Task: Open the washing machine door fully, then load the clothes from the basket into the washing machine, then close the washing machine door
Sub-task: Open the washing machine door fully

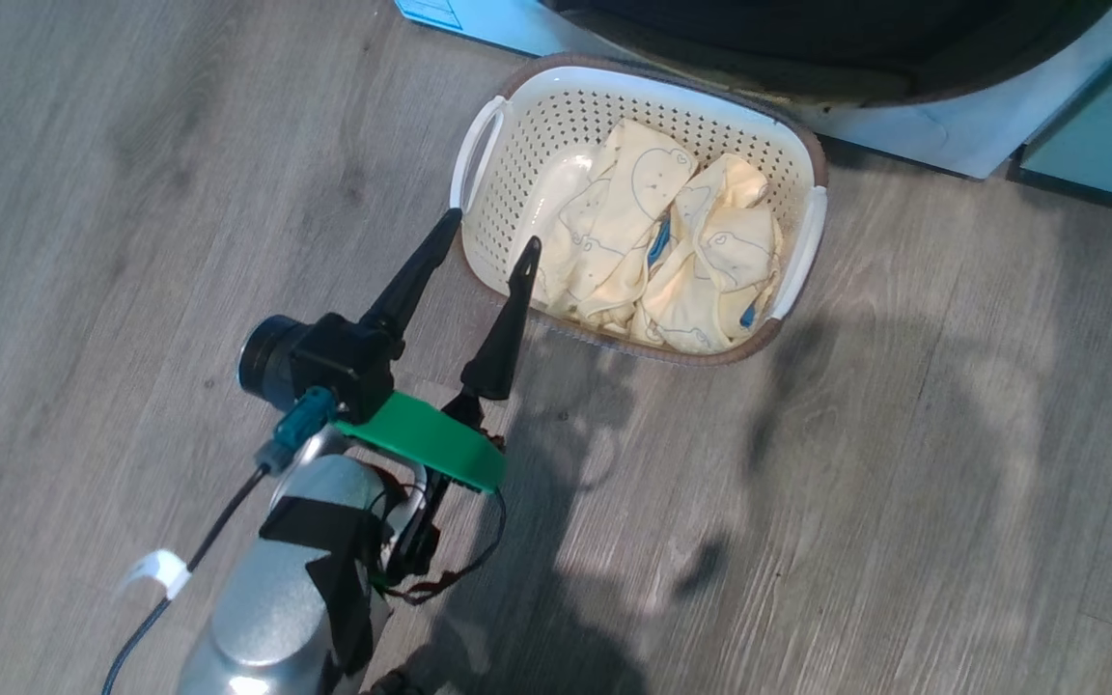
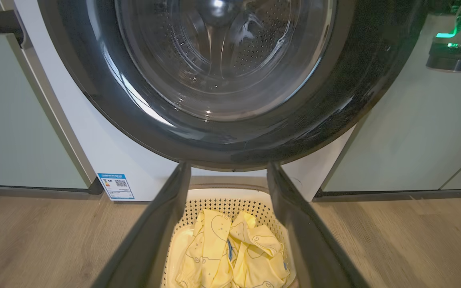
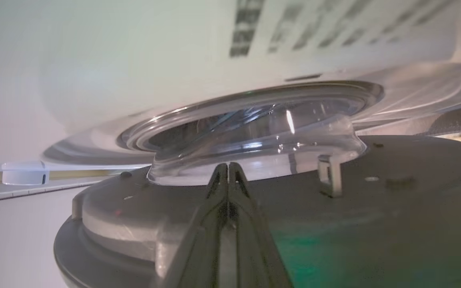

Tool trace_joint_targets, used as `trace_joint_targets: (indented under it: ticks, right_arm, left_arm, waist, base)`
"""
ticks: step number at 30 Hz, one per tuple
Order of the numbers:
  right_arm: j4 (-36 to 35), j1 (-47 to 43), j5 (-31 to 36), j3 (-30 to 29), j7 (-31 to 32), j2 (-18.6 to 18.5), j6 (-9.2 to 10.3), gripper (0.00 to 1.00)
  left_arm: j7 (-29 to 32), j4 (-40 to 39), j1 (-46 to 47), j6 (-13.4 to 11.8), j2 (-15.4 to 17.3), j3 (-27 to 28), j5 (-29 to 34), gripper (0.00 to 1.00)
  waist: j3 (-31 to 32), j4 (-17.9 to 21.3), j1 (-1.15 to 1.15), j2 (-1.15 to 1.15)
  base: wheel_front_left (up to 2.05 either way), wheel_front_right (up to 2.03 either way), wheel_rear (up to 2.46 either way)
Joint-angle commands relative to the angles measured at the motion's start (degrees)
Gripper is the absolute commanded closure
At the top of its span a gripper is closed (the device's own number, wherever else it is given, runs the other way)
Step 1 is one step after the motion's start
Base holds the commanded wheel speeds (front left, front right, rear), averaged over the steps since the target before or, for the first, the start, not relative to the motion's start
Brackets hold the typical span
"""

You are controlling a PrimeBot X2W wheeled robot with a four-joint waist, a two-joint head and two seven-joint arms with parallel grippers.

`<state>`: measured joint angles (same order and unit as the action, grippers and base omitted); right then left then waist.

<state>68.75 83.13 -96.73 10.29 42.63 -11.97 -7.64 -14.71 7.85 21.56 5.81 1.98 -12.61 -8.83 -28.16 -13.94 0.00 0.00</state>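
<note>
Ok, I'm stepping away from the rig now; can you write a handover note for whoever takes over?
Left gripper: open, empty, by the edge of the small cream perforated plastic basket on the wooden floor.
Right gripper: shut, tips at the grey inner face of the round black-rimmed glass washing machine door.
Pale yellow soft clothes: lying in the basket, in front of the large white washing machine.
Done: door ajar.
Left: open it fully, load clothes, close door.
</note>
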Motion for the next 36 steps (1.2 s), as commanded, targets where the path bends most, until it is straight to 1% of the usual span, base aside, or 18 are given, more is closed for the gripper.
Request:
trace_joint_targets:
  ticks: [1, 7, 19, 27, 36]
  right_arm:
    - [-2.73, -0.66, -0.3, 0.53, 1.47, 2.71, 0.15, 1.0]
    - [-5.92, -3.92, -0.45, 1.34, 5.35, 3.51, 0.15, 1.0]
    - [-16.63, -16.26, -2.89, 2.65, 12.01, 6.39, 0.15, 1.0]
    - [-23.13, -24.43, -4.53, 5.07, 14.07, 7.81, 0.15, 1.0]
    - [-26.62, -30.77, -6.55, 8.82, 14.24, 8.62, 0.15, 1.0]
  left_arm:
    - [-0.29, -1.67, 1.3, -0.45, 0.9, 2.65, 0.21, 0.0]
    - [-0.29, -1.57, 1.02, -0.42, 0.9, 3.11, 0.63, 0.0]
    - [-0.29, -0.53, -1.34, -0.11, 0.9, 4.19, 1.88, 0.0]
    - [-0.29, 0.33, -3.52, 0.3, 0.9, 5.1, 2.62, 0.0]
    - [-0.29, 1.29, -5.48, 0.67, 0.9, 5.63, 2.9, 0.0]
  waist:
    - [0.02, 0.22, 0.0, 0.0]
    - [0.71, 1.04, 0.0, 0.0]
    - [5.15, 3.25, 0.0, 0.0]
    - [8.5, 4.06, 0.0, 0.0]
    - [11.94, 3.82, 0.0, 0.0]
  base:
    - [0.0, 0.0, 0.0]
    - [0.0, 0.0, 0.0]
    - [0.0, 0.0, 0.0]
    - [0.0, 0.0, 0.0]
    - [0.0, 0.0, 0.0]
